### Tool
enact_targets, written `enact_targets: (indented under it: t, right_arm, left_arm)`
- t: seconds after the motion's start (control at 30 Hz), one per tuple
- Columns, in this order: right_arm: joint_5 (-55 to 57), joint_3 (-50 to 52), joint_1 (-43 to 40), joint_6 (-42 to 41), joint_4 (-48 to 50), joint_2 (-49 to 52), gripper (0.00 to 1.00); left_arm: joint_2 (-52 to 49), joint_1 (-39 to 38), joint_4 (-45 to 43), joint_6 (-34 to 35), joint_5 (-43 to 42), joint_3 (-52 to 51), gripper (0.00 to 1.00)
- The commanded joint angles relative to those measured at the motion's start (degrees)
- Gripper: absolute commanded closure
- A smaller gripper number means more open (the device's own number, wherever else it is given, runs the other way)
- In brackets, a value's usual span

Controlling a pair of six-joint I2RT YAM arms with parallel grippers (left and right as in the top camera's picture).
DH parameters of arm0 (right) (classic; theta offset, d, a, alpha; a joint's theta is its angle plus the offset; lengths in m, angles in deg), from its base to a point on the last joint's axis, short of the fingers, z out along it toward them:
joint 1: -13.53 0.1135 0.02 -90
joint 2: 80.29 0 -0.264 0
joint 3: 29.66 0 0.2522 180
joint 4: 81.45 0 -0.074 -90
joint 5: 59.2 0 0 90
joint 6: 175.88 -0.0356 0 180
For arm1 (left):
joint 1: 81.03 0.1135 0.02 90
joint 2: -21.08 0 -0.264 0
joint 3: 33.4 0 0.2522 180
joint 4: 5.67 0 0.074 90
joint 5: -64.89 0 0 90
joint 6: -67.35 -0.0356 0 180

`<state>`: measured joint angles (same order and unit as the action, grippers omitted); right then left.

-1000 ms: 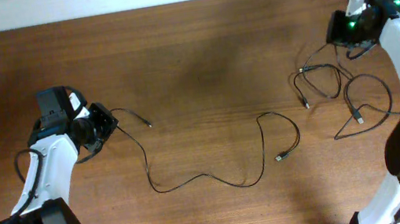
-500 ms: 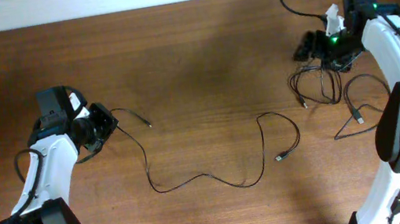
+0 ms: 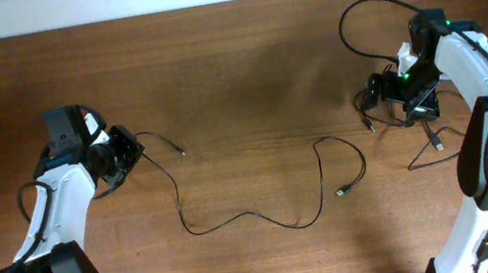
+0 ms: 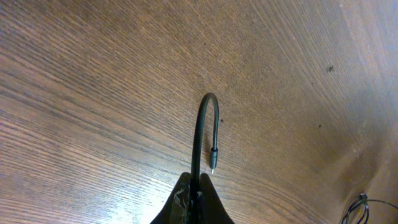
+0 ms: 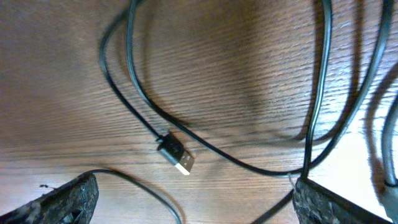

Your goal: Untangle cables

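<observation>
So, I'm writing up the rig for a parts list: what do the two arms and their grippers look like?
The left arm and right arm have rounded white links and black joints. The right wrist shows green lights and trails a thick black cable loop. The left gripper and right gripper have dark, rough-textured fingers.

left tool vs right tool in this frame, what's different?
1. Left tool is shut; right tool is wide open.
2. Left tool pinches the long cable near its plug end; right tool holds nothing.
3. Left tool's side has one loose strand; right tool is over the tangled bundle, a USB plug below it.
Shared: both low over the wooden table.
</observation>
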<state>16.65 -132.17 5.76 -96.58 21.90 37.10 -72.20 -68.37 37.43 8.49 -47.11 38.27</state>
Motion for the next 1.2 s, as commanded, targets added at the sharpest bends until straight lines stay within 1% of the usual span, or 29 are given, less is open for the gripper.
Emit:
enact_targets:
  t: [0.0,0.03,0.07,0.1,0.23,0.33,0.4,0.5,0.57,0.63,0.67,0.7,0.73,0.77,0.8,0.83,0.87,0.93,1.03,1.07,1.13,1.17]
  right_arm:
    - [1.07,-10.38,1.25,-0.68,-4.37,-3.65,0.03]
    - [-0.46,-12.66,1.95,0.24,-5.55,-4.09,0.17]
    - [-2.58,-13.57,2.58,1.84,-6.1,-4.17,0.49]
    - [-3.61,-13.62,3.37,2.78,-6.47,-4.15,0.95]
    - [-3.19,-11.32,5.55,2.95,-5.77,-2.1,0.96]
    - [-3.06,-7.74,5.92,2.95,-1.9,-1.51,0.96]
    - [-0.44,-6.91,5.14,2.86,0.39,-1.51,0.96]
    - [6.54,-6.91,3.15,2.71,1.03,-1.51,0.92]
    - [6.93,-6.91,1.14,2.71,0.96,-1.51,0.89]
    - [6.8,-6.91,-0.22,2.71,0.46,-1.51,0.89]
    - [1.53,-6.91,-0.66,3.1,0.24,-1.51,0.9]
    - [-4.79,-6.93,-0.76,4.92,0.07,-1.51,0.92]
    - [-20.39,-7.52,-1.38,9.09,-0.59,-1.64,0.92]
    - [-30.71,-8.24,-2.16,10.29,-0.76,-1.64,0.92]
    - [-39.6,-9.22,-3.39,10.27,-0.52,-1.64,0.93]
    - [-44.74,-10.23,-4.83,10.27,0.11,-1.64,0.94]
    - [-44.59,-10.95,-6.99,10.25,1.29,-1.64,0.96]
    - [-38.18,-10.88,-9.03,10.19,1.03,-1.62,0.96]
    - [-19.1,-10.82,-11.52,5.62,-1.46,-1.62,0.96]
    - [-14.27,-10.78,-11.76,4.42,-2.38,-1.62,0.96]
    - [-9.11,-10.73,-11.74,3.96,-3.93,-1.62,0.96]
    - [-9.2,-10.51,-11.67,3.87,-4.52,-1.62,0.96]
  left_arm:
    - [0.37,0.07,-0.09,0.37,0.39,-0.07,1.0]
    - [0.37,0.07,-0.09,0.37,0.39,-0.07,1.0]
    - [0.37,0.07,-0.09,0.37,0.39,-0.07,1.0]
    - [0.37,0.07,-0.09,0.37,0.39,-0.07,1.0]
    - [0.37,0.07,-0.09,0.37,0.42,-0.07,1.0]
    - [0.37,0.07,-0.09,0.37,0.42,-0.07,1.0]
    - [0.37,0.07,-0.09,0.37,0.39,-0.09,1.0]
    - [0.37,0.07,-0.09,0.37,0.39,-0.07,1.0]
    - [0.37,0.07,-0.09,0.37,0.42,-0.07,1.0]
    - [0.37,0.07,-0.09,0.37,0.39,-0.07,1.0]
    - [0.37,0.07,-0.09,0.37,0.42,-0.07,1.0]
    - [0.37,0.07,-0.09,0.37,0.39,-0.07,1.0]
    - [0.37,0.07,-0.09,0.37,0.42,-0.07,1.0]
    - [0.37,0.07,-0.09,0.37,0.39,-0.09,1.0]
    - [0.37,0.07,-0.09,0.37,0.39,-0.07,1.0]
    - [0.37,0.07,-0.09,0.37,0.39,-0.07,1.0]
    - [0.37,0.07,-0.09,0.37,0.39,-0.07,1.0]
    - [0.37,0.07,-0.09,0.37,0.39,-0.07,1.0]
    - [0.37,0.07,-0.09,0.39,0.39,-0.07,0.99]
    - [0.37,0.07,-0.09,0.39,0.39,-0.07,0.99]
    - [0.37,0.07,-0.11,0.39,0.39,-0.07,0.99]
    - [0.37,0.07,-0.11,0.37,0.39,-0.07,0.99]
